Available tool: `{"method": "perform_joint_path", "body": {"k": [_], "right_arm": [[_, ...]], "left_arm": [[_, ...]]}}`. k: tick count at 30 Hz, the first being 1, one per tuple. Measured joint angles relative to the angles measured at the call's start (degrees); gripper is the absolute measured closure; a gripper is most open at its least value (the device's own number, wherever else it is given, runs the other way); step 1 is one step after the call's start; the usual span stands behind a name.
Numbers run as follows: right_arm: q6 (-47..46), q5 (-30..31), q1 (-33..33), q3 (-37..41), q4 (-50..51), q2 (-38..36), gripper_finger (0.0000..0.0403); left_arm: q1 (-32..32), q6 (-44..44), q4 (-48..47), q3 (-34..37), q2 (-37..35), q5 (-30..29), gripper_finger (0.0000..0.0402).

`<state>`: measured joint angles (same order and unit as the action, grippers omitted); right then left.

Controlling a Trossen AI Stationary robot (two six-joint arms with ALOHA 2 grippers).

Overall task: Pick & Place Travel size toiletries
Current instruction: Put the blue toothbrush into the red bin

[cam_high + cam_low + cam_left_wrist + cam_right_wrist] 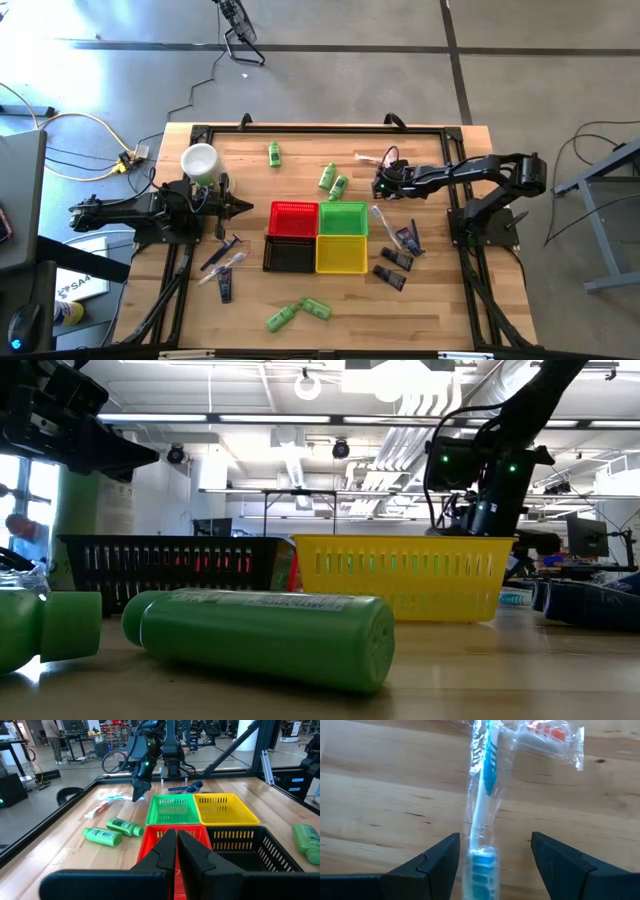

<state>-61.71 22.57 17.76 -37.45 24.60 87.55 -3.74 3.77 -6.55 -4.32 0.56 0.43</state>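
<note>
Two dark fingers of the right gripper (492, 865) stand wide apart, straddling a wrapped blue toothbrush (482, 805) on the bare wood; in the high view this sits right of centre, above the green basket (343, 218). Best approach, I judge: descend straight, centre the handle, close gently — the slick wrapper may slip. Left gripper (176, 851) waits near the red basket (150, 839), fingers nearly together, empty.

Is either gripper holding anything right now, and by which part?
Nothing is held. The right gripper is open astride a blue wrapped toothbrush on the table; the left gripper is shut, empty.
</note>
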Motion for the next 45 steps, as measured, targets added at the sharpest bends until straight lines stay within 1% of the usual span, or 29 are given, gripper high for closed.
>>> {"method": "perform_joint_path", "body": {"k": [3,6,15,24,27,33,39,45], "right_arm": [[0.2,0.0,0.0,0.0,-0.5,0.0,0.0166],[0.4,0.0,0.0,0.0,-0.6,0.0,0.0179],[0.4,-0.1,0.0,0.0,-0.6,0.0,0.0259],[0.4,-0.4,0.0,-0.1,-0.7,0.0,0.0321],[0.4,-0.3,0.0,-0.1,-0.7,0.0,0.0326],[0.5,-0.2,0.0,-0.1,-0.7,0.0,0.0317],[1.2,0.0,0.0,-0.1,-0.7,0.0,0.0334],[1.6,-0.1,0.0,-0.1,-0.8,0.0,0.0336]], "left_arm": [[0.0,0.0,0.0,0.0,0.0,0.0,0.0389],[0.0,0.0,0.0,0.0,0.0,0.0,0.0389],[0.0,0.0,0.0,0.0,0.0,0.0,0.0389],[0.0,0.0,0.0,0.0,0.0,0.0,0.0389],[0.0,0.0,0.0,0.0,0.0,0.0,0.0389],[0.0,0.0,0.0,0.0,0.0,0.0,0.0389],[0.0,0.0,0.0,0.0,0.0,0.0,0.0389],[0.0,0.0,0.0,0.0,0.0,0.0,0.0389]]}}
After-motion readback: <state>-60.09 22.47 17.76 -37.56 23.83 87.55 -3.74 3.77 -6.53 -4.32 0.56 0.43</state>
